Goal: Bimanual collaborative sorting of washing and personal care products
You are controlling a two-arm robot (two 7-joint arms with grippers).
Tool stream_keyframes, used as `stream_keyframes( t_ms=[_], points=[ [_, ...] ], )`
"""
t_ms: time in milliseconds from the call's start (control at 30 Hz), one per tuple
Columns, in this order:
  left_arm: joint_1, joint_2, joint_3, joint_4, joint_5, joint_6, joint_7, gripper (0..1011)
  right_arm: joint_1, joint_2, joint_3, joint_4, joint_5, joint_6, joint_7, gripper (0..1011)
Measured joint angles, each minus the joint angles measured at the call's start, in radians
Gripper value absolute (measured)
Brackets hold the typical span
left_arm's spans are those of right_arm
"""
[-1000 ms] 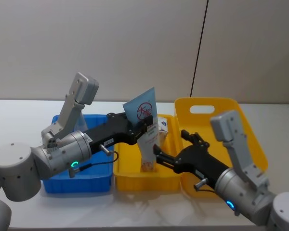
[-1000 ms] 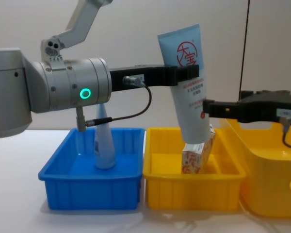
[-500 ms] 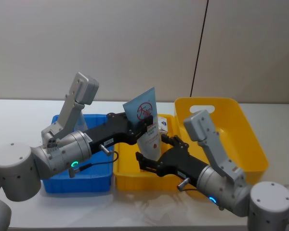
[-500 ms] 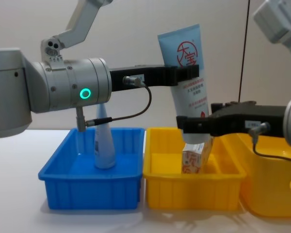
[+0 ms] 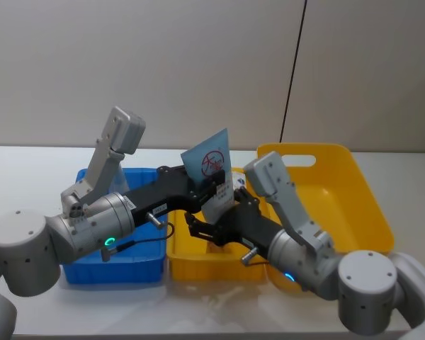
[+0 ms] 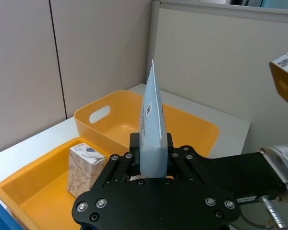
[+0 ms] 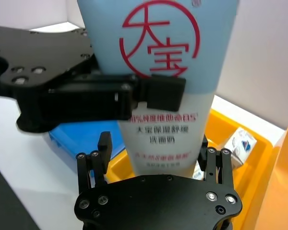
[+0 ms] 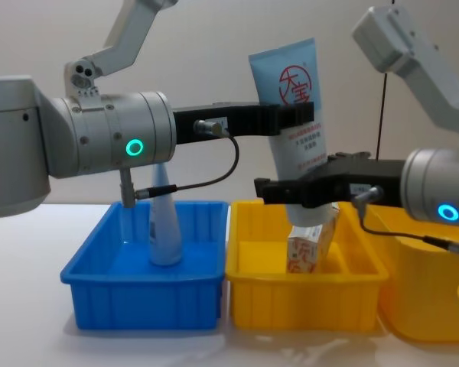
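Over yellow bin | right gripper moved in astride tube | jaws open

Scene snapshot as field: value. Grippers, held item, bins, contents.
left gripper: shut on the tube, above the small yellow bin
tube: upright, crimped end up
right gripper: open, fingers either side of the tube's lower part
small yellow bin: carton inside
blue bin: second tube standing inside
large yellow basket: to the robot's right of the small yellow bin
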Motion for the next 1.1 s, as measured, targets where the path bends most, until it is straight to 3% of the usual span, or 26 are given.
stream_keyframes(
  t_ms=[200,467,733,967,1100],
  points=[
    [0.000,0.000,0.000,0.000,0.000,0.000,0.000,239,0.023,-0.019,-0.009,0.031,-0.019,-0.015,-0.008,967],
    [0.000,0.000,0.000,0.000,0.000,0.000,0.001,239,0.045,-0.036,-0.017,0.058,-0.035,-0.026,-0.016,786],
    [0.000,0.000,-0.001,0.000,0.000,0.000,0.001,239,0.055,-0.044,-0.021,0.072,-0.042,-0.033,-0.020,542],
    [0.000,0.000,-0.002,0.000,0.000,0.000,0.002,240,0.060,-0.049,-0.023,0.079,-0.048,-0.036,-0.021,452],
    [0.000,0.000,-0.001,0.000,0.000,0.000,0.002,334,0.062,-0.050,-0.024,0.081,-0.049,-0.036,-0.022,400]
  ],
)
